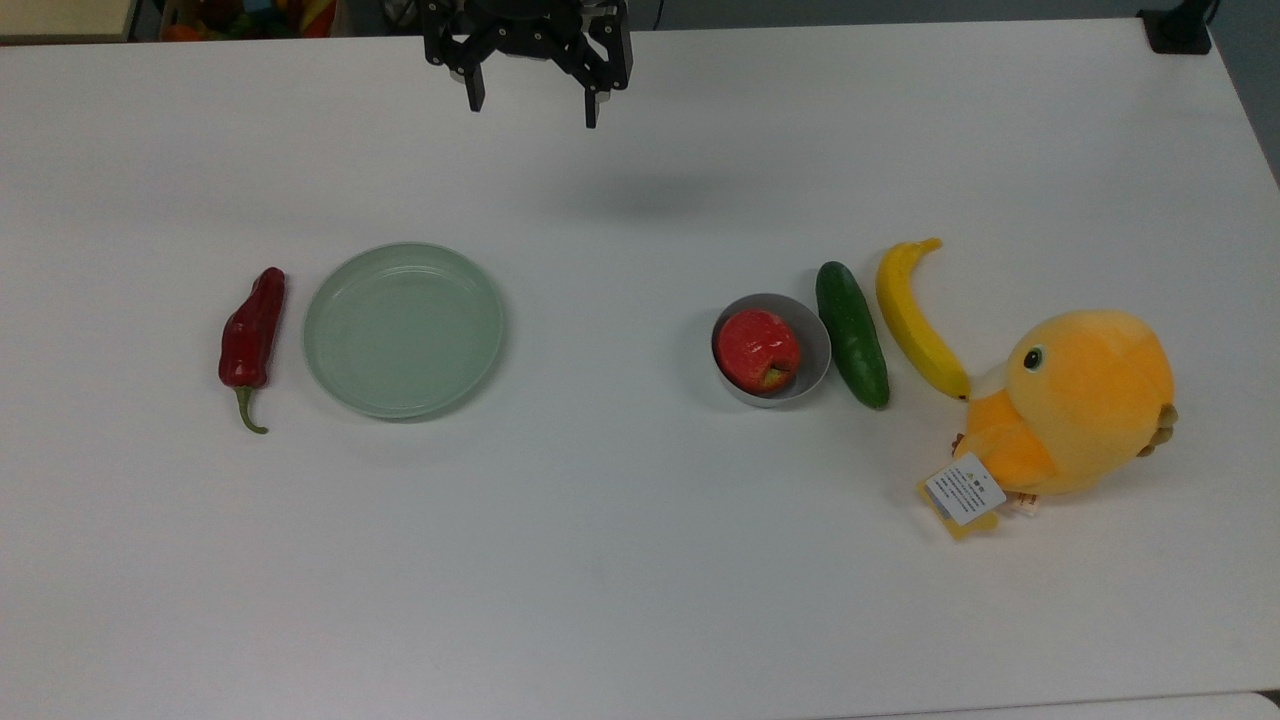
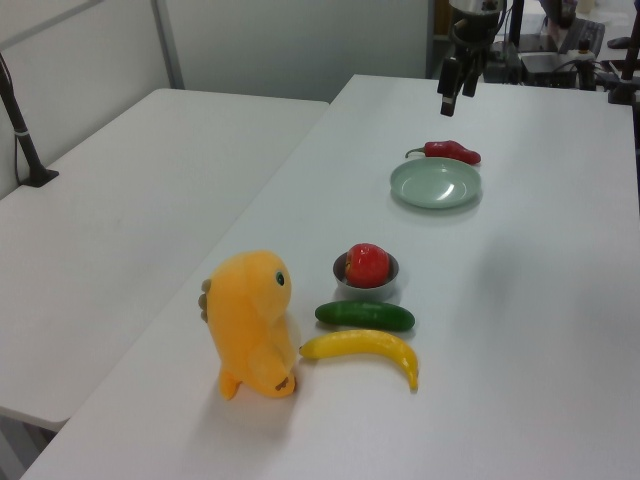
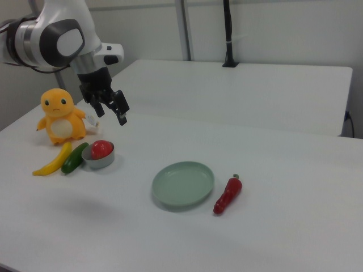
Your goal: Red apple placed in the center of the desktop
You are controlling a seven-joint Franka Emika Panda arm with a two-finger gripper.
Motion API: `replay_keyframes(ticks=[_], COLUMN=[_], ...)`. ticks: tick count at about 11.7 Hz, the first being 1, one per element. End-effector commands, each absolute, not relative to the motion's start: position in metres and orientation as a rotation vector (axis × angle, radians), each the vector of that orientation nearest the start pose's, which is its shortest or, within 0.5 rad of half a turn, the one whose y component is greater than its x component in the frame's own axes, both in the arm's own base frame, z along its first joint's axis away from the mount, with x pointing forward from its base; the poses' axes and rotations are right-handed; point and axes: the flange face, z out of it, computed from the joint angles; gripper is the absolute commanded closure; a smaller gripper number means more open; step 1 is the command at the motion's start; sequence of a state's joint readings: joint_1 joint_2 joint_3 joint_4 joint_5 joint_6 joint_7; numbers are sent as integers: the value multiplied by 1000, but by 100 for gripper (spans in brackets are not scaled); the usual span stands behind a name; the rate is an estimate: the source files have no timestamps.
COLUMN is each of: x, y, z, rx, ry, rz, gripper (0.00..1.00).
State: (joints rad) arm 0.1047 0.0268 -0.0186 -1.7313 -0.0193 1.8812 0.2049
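- The end effector (image 1: 528, 108) hangs high above the far edge of the surface (image 1: 620, 560), its two fingers spread wide and holding nothing; in the right view it (image 3: 111, 112) sits above and just past the grey bowl (image 3: 99, 157).
- The red apple (image 1: 759, 350) rests inside the grey bowl, stem dimple up, well apart from the end effector, toward the top view's right and nearer the camera.
- Just beside the grey bowl on the top view's right lies a cucumber (image 1: 851, 333), close against the rim; whether it touches I cannot tell.
- Beyond the cucumber from the grey bowl lies a banana (image 1: 915, 317), then an orange plush chick (image 1: 1075, 405) with a paper tag.
- On the other side of the grey bowl, across a bare stretch of the surface, sit a pale-green plate (image 1: 404, 329) and a red chili pepper (image 1: 251, 335) just beside it.
- The step in hand looks like the approach: the apple has not been grasped.
- The next move calls for travelling over the grey bowl and descending with the fingers straddling the apple, clearing the rim and the close cucumber; the bare stretch between the grey bowl and the plate looks like the target.
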Motion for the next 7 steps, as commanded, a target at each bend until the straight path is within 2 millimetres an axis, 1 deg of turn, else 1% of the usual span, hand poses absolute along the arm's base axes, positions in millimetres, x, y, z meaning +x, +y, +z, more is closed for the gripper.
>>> replay_keyframes(ticks=[1, 4, 6, 7], x=[574, 582, 590, 597], y=[48, 54, 61, 65], z=[562, 549, 542, 536], rx=[-3114, -3112, -3104, -3099], ry=[146, 130, 112, 74], rz=[-158, -164, -223, -267], gripper=[0, 0, 0, 0])
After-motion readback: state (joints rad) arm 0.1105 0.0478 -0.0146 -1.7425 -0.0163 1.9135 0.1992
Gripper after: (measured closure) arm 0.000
